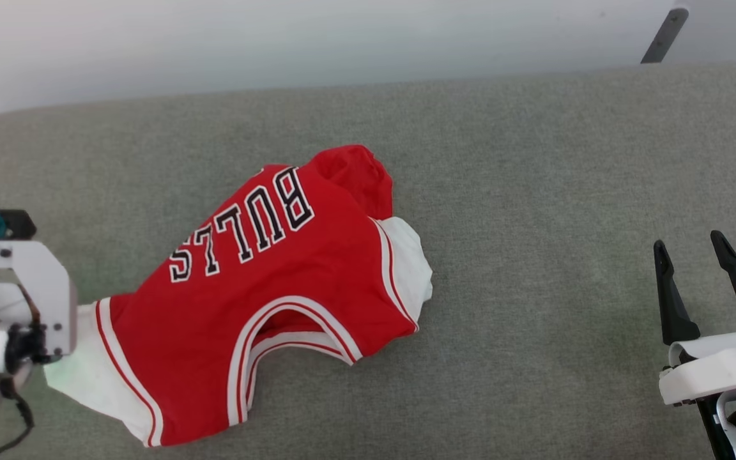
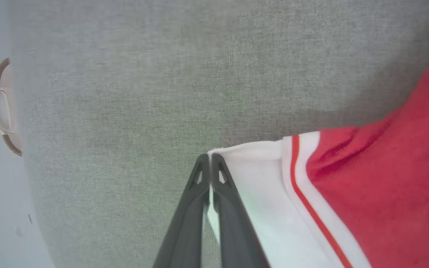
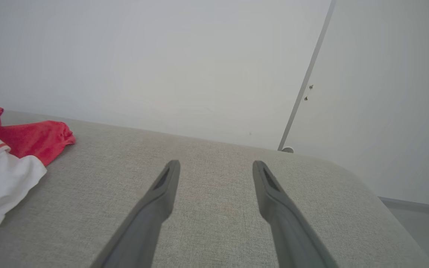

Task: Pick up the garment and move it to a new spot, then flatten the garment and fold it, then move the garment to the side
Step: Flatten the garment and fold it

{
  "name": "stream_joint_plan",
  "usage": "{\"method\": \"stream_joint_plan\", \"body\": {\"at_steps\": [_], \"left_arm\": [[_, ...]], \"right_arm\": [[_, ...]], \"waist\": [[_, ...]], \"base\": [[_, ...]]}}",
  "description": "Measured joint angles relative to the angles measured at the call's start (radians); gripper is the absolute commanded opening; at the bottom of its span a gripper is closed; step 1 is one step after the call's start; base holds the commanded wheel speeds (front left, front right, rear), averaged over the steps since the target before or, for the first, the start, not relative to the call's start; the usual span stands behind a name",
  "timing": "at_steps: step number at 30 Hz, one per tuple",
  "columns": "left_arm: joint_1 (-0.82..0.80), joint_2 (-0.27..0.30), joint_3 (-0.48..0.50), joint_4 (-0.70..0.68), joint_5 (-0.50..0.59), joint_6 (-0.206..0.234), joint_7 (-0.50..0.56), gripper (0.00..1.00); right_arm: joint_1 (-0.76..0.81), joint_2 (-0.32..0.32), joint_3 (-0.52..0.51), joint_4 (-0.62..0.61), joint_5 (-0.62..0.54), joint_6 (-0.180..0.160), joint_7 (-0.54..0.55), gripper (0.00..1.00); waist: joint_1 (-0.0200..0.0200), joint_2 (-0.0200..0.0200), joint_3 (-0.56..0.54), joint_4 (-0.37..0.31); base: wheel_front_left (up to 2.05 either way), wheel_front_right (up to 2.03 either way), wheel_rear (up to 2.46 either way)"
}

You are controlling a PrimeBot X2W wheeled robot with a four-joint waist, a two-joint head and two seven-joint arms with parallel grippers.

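The garment [image 1: 291,281] is a red jersey with white sleeves, striped trim and upside-down "BULLS" lettering; it lies crumpled on the grey padded surface [image 1: 534,191]. Its neck opening faces the near edge and its far end is bunched up. In the left wrist view my left gripper [image 2: 210,159] is shut on the edge of the garment's [image 2: 385,178] white sleeve, a sliver of cloth pinched between the fingers. My left wrist [image 1: 29,287] sits at the sleeve's left end. My right gripper [image 1: 690,246] stands open at the lower right, well clear of the garment [image 3: 9,163], with nothing between its fingers [image 3: 166,178].
Bare grey surface spreads to the right of the jersey and behind it. A pale wall [image 1: 278,38] runs along the far edge, with a dark slanted bar [image 1: 665,35] at the upper right. A round tan-and-brown object [image 2: 4,108] lies beyond the surface's edge.
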Motion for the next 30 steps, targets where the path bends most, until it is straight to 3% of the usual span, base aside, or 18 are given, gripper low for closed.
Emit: {"method": "stream_joint_plan", "body": {"at_steps": [5, 6, 7, 8, 9, 20, 26, 30], "left_arm": [[-0.005, -0.059, 0.007, 0.062, -0.02, -0.022, -0.054, 0.0], [-0.009, -0.064, 0.012, 0.073, -0.022, -0.026, -0.065, 0.15], [-0.014, -0.07, 0.015, 0.084, -0.025, -0.03, -0.073, 0.39], [-0.019, -0.076, 0.013, 0.093, -0.024, -0.031, -0.081, 0.76], [-0.023, -0.082, 0.012, 0.099, -0.022, -0.039, -0.092, 1.0], [-0.049, -0.133, 0.022, 0.074, -0.022, -0.083, -0.23, 1.0], [-0.02, -0.155, 0.032, -0.002, 0.005, -0.091, -0.405, 1.0], [0.025, -0.162, 0.043, -0.057, 0.034, -0.072, -0.535, 1.0]], "right_arm": [[-0.009, -0.001, 0.003, 0.002, 0.0, 0.0, 0.0, 1.0], [-0.012, 0.0, 0.005, 0.004, -0.001, 0.0, 0.0, 1.0], [-0.015, 0.0, 0.008, 0.005, -0.001, 0.0, 0.0, 1.0], [-0.017, 0.0, 0.011, 0.006, -0.001, 0.0, 0.0, 1.0], [-0.017, 0.0, 0.014, 0.007, -0.001, 0.0, 0.0, 1.0], [-0.014, -0.026, 0.039, 0.016, 0.009, 0.0, 0.018, 1.0], [0.004, -0.034, 0.085, 0.026, 0.034, 0.0, 0.039, 1.0], [0.004, -0.043, 0.132, 0.033, 0.072, 0.0, 0.072, 1.0]], "waist": [[0.0, 0.0, 0.021, -0.007], [0.0, 0.0, 0.024, -0.006], [0.0, 0.0, 0.025, -0.005], [0.0, 0.0, 0.026, -0.002], [0.0, 0.0, 0.026, 0.001], [0.0, 0.0, -0.022, 0.071], [0.0, 0.0, -0.067, 0.122], [0.0, 0.0, -0.095, 0.159]], "base": [[0.0, 0.0, 0.0], [0.0, 0.0, 0.0], [0.0, 0.0, 0.0], [0.0, 0.0, 0.0], [0.0, 0.0, 0.0], [0.0, 0.0, 0.0], [0.0, 0.0, 0.0], [0.0, 0.0, 0.0]]}}
